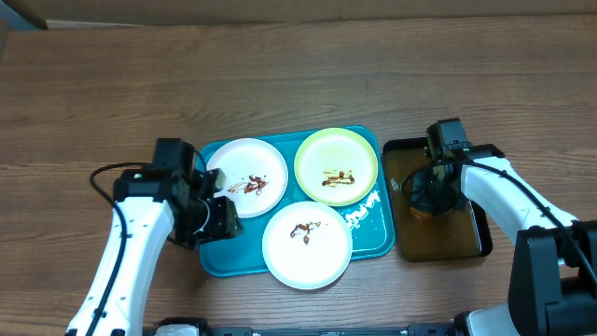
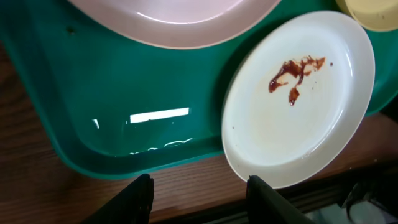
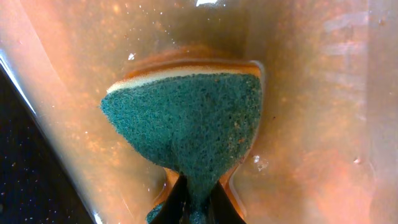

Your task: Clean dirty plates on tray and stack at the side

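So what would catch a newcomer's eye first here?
The turquoise tray mid-table, carrying three brown-smeared plates: a white plate on its left, a green-rimmed plate at its far right, and a second white plate at the near edge. Right of it, the right gripper pinches a green sponge in a black tray of brown water.

Turquoise tray [image 2: 124,81]: white plate [image 2: 311,137] with red-brown smear [image 2: 294,73], overhanging near rim; second pale plate [image 2: 174,22] partly seen; left gripper [image 2: 198,196] jaws apart below

Bright, even light, with a glare streak on the tray [image 2: 158,115].
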`<control>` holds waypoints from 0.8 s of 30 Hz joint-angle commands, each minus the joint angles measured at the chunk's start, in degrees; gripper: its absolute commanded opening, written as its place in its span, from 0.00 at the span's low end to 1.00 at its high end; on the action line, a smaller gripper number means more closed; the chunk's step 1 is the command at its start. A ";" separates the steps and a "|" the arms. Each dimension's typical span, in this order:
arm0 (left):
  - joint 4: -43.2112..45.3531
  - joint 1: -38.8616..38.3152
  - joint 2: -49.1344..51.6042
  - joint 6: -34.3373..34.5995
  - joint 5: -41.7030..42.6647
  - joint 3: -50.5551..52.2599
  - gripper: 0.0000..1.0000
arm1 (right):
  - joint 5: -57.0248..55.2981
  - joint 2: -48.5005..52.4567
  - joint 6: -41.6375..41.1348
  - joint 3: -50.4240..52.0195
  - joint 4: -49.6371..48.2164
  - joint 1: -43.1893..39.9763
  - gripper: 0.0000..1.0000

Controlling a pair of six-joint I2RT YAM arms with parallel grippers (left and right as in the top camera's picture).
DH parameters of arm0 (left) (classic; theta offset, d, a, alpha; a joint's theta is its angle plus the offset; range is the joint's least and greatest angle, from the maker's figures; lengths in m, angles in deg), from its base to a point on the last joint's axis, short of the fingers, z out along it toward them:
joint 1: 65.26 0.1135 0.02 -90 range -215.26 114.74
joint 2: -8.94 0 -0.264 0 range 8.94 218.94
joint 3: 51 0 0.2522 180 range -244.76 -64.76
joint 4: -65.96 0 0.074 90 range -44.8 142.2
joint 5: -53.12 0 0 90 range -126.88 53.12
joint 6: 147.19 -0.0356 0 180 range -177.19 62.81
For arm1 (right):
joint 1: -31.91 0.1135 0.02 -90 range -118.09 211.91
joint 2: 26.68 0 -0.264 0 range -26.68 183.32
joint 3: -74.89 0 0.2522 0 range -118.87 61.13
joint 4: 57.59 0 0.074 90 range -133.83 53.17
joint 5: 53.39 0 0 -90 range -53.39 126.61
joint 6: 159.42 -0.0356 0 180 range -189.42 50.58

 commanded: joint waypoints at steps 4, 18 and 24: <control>3.80 -6.82 2.86 -2.45 0.90 -0.42 0.50 | -0.83 0.07 0.00 -1.66 -0.09 0.11 0.04; 13.60 -11.87 13.97 -1.27 0.39 4.72 0.53 | -0.85 0.07 0.00 -1.66 -0.07 0.11 0.04; 16.65 -13.68 19.02 -1.20 0.46 4.72 0.41 | -0.83 0.07 0.00 -1.66 -0.07 0.11 0.04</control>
